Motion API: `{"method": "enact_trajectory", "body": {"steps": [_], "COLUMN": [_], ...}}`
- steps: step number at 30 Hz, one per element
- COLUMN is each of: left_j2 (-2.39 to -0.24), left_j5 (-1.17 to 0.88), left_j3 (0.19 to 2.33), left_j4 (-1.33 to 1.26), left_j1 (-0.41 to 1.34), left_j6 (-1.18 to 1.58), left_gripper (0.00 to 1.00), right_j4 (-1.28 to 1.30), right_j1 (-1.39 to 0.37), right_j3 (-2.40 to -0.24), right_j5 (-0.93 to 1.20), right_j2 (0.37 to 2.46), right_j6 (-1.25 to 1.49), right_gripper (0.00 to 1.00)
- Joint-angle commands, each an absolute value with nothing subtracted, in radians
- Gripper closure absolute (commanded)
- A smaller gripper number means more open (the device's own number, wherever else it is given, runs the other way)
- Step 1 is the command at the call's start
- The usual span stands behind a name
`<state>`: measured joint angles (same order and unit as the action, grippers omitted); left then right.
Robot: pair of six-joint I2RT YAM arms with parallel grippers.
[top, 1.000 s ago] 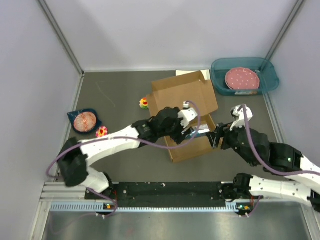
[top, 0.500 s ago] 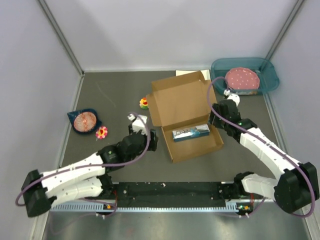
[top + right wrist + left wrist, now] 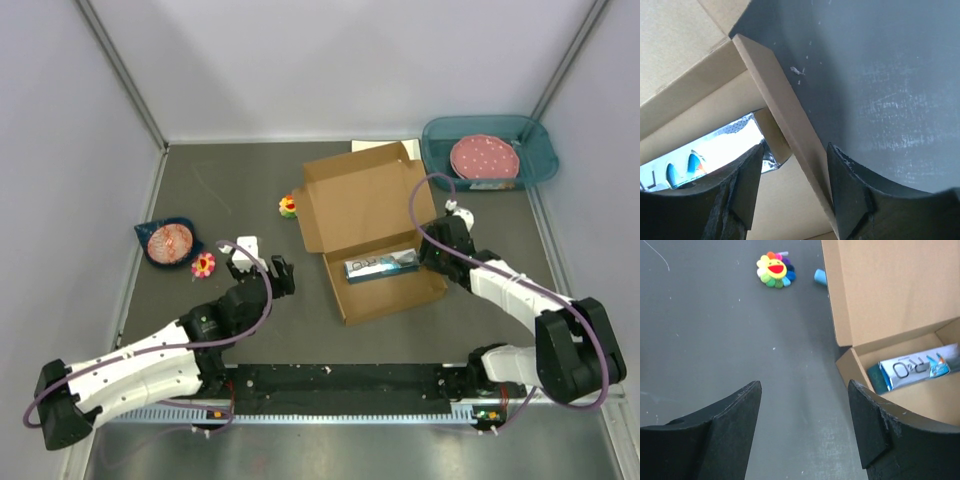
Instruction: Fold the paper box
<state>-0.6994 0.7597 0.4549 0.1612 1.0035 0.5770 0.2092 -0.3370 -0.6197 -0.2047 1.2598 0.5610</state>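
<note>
My left gripper (image 3: 257,268) has backed a little further from the paper box (image 3: 366,198) and hangs wide open, empty. My right gripper (image 3: 436,256) has slid nearer along the box's right wall, jaws apart astride it. The box sits mid-worktop (image 3: 230,190), lid laid back, a packet (image 3: 381,264) in its tray. The surface is dark grey, the walls pale.

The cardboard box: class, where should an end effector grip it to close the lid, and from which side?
Probably the lid's free far edge, approached from the far side. The lid lies open behind the tray, hinged along its back wall, so that thin edge is exposed and gives the most leverage.
</note>
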Motion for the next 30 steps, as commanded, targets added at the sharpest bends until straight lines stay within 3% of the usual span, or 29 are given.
{"method": "enact_trajectory", "body": {"steps": [1,5,17,20,24,30], "left_j2": [-0.724,-0.784,-0.980,-1.063,-1.211,-1.403], "left_j5": [0.854,0.870,0.695,0.548,0.192,-0.184], "left_j3": [0.471,0.534,0.664,0.701,0.778,1.026], "left_j4": [0.008,-0.057,-0.207,-0.273,-0.330,-0.138], "left_j1": [0.991,0.951,0.697,0.625,0.496,0.355], "left_j6": [0.539,0.525,0.497,0.450,0.428,0.376], "left_gripper": [0.24,0.23,0.19,0.16,0.13,0.12], "right_j4": [0.137,0.143,0.189,0.193,0.195,0.199], "right_j1": [-0.336,-0.362,-0.446,-0.446,-0.448,-0.446], "right_j3": [-0.582,-0.543,-0.474,-0.476,-0.482,-0.494], "right_j5": [-0.138,-0.132,-0.111,-0.101,-0.086,-0.058], "right_j2": [1.259,1.207,1.101,1.106,1.117,1.132], "right_j6": [0.569,0.581,0.584,0.586,0.583,0.575], "right_gripper": [0.48,0.57,0.64,0.63,0.60,0.57]}}
